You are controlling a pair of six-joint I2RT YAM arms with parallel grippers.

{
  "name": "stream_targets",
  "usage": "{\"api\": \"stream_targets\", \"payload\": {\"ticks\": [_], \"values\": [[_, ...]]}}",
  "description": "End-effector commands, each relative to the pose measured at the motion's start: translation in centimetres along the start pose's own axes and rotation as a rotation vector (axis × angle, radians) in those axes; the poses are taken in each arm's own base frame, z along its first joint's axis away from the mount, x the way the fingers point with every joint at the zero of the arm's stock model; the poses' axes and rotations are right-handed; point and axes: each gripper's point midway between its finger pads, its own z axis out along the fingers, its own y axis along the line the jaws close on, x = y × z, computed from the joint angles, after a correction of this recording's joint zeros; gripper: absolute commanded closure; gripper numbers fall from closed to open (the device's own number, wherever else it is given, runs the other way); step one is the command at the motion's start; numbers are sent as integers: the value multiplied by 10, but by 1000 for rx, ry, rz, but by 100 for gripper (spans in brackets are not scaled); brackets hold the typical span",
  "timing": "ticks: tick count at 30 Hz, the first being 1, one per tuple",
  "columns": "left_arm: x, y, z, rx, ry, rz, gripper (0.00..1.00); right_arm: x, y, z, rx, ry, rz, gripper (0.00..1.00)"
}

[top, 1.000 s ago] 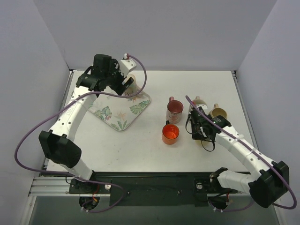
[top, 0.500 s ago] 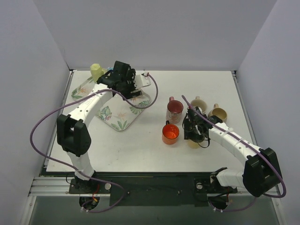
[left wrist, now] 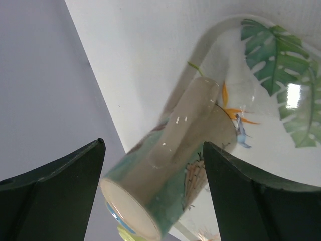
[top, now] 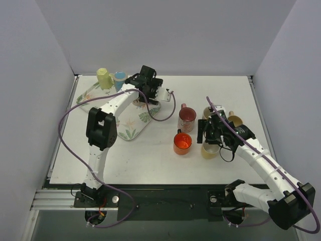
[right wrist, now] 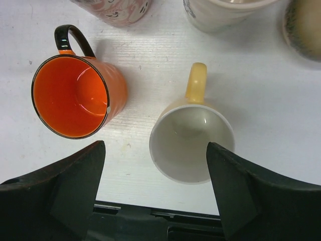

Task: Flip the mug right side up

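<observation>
A teal and beige patterned mug (left wrist: pixel 175 165) stands on the leaf-print tray (left wrist: pixel 271 65) with its closed white base towards the camera and its handle facing me. My left gripper (left wrist: pixel 153 145) is open around it, and grey wall shows between the left finger and the mug. In the top view my left gripper (top: pixel 149 88) is over the tray's far right corner and hides this mug. A yellow mug (right wrist: pixel 192 143) stands mouth up on the table. My right gripper (right wrist: pixel 153 150) hangs open above the yellow mug (top: pixel 209 150) without touching it.
An orange mug (top: pixel 182 142), a pink marbled mug (top: pixel 186 117), a cream mug (top: pixel 211 111) and a tan mug (top: pixel 234 121) stand upright close around the yellow one. A pale green mug (top: pixel 104 78) and a blue mug (top: pixel 119 78) are at the tray's (top: pixel 125 131) far left end.
My right gripper has opened above the yellow mug, which now stands upright. My left arm has swung right along the back of the tray, uncovering the green and blue mugs.
</observation>
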Motion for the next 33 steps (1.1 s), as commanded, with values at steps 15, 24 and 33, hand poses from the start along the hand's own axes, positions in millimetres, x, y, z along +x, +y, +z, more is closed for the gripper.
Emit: {"api": "stream_targets", "payload": {"ticks": [15,24,33], "values": [[25,-11,49,159,113,113,39,18,-11,1,48,51,-9,24],[5,23,8,8,95,31,100,12,-9,-7,30,16,-3,24],[18,101,-100,-374,72,-563,100,-28,-16,-44,80,-203,-3,24]]}}
